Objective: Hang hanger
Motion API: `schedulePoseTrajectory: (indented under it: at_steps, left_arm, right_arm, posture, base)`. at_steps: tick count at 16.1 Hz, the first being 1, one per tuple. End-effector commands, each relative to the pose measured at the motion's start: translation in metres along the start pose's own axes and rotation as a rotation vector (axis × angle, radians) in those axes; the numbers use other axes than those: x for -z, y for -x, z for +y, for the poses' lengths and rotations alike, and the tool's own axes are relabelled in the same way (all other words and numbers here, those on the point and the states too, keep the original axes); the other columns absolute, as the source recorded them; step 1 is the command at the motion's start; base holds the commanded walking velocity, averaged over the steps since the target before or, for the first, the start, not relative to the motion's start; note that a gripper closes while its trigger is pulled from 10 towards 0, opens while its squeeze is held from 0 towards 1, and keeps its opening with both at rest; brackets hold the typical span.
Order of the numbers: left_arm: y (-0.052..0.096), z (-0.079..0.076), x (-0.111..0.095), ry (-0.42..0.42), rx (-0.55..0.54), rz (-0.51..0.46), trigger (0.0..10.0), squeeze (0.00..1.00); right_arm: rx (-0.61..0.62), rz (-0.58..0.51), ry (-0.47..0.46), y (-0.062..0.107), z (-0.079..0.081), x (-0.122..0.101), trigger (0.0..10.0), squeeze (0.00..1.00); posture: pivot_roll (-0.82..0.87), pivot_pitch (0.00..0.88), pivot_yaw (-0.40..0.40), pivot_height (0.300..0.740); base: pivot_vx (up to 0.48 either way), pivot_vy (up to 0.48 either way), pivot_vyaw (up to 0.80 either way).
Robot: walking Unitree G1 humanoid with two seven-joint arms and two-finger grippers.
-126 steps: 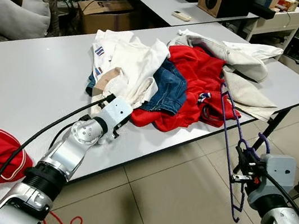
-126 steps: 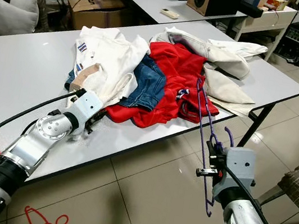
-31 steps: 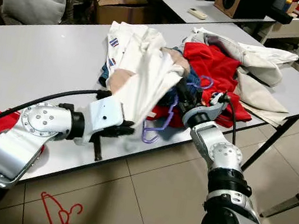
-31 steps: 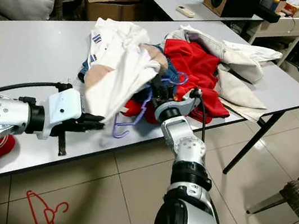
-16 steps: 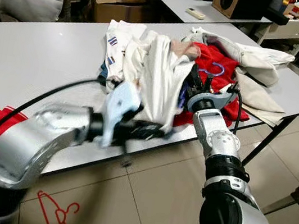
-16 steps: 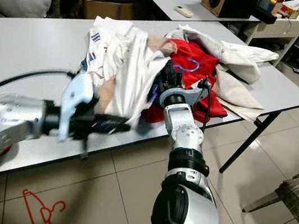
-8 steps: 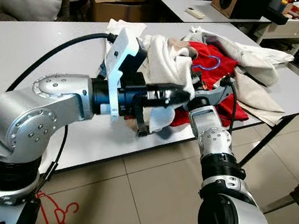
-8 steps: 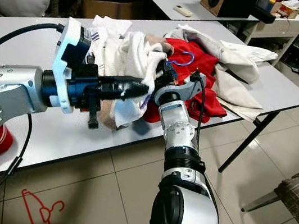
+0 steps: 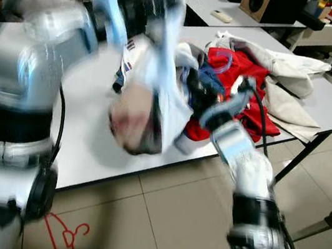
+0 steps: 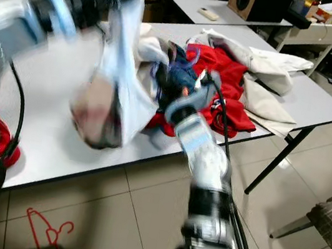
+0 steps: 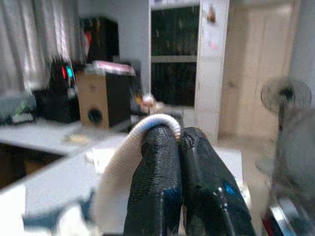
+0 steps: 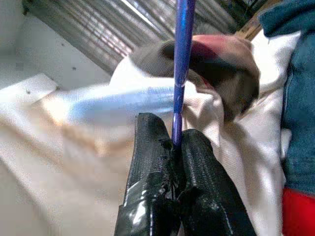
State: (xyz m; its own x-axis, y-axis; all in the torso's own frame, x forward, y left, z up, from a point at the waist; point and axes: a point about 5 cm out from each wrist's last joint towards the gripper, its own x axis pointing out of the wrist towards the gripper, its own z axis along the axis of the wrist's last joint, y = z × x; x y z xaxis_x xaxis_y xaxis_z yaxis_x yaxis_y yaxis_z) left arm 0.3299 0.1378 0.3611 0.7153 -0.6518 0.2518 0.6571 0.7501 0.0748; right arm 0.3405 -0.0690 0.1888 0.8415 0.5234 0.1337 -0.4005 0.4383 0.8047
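Swung up since half-second ago: left hand, clenched on white garment, lifting it over counter front edge. Right hand pinching purple hanger inside garment, for threading.

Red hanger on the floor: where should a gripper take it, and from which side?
Probably from above, on one of the thin arms of the red hanger. It lies flat on the floor tiles near the table edge, so only a top-down pinch across the thin rod seems workable.
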Motion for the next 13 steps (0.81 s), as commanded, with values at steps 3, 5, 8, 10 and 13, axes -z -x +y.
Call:
schedulePoseTrajectory:
  at_steps: [3, 5, 8, 10, 13]
  left_arm:
    - [0.008, -0.027, -0.008, -0.031, 0.207, 0.05, 1.7, 0.0]
    - [0.025, -0.043, 0.013, -0.077, 0.315, 0.209, 3.4, 0.0]
    - [0.041, -0.049, 0.023, -0.081, 0.332, 0.292, 4.0, 0.0]
    - [0.052, -0.04, 0.028, -0.121, 0.266, 0.35, 3.8, 0.0]
    - [0.053, -0.048, 0.023, 0.002, 0.305, 0.272, 10.0, 0.0]
  right_arm:
    - [0.05, 0.005, 0.012, 0.014, -0.002, 0.001, 10.0, 0.0]
    - [0.081, -0.017, 0.049, 0.019, -0.005, -0.005, 10.0, 0.0]
    - [0.073, -0.023, 0.002, 0.022, -0.006, -0.008, 10.0, 0.0]
    - [0.057, -0.048, -0.024, 0.021, -0.005, -0.013, 10.0, 0.0]
    - [0.031, -0.085, -0.016, 0.02, 0.0, -0.019, 10.0, 0.0]
  posture:
    - [-0.03, 0.0, -0.001, 0.74]
    - [-0.02, 0.0, -0.006, 0.74]
    - [0.0, 0.0, -0.03, 0.74]
    - [0.01, 0.0, -0.039, 0.74]
    - [0.0, 0.0, -0.039, 0.74]
  base:
    - [0.0, 0.0, 0.0]
    - [0.0, 0.0, 0.0]
    - [0.0, 0.0, 0.0]
    - [0.0, 0.0, 0.0]
    - [0.0, 0.0, 0.0]
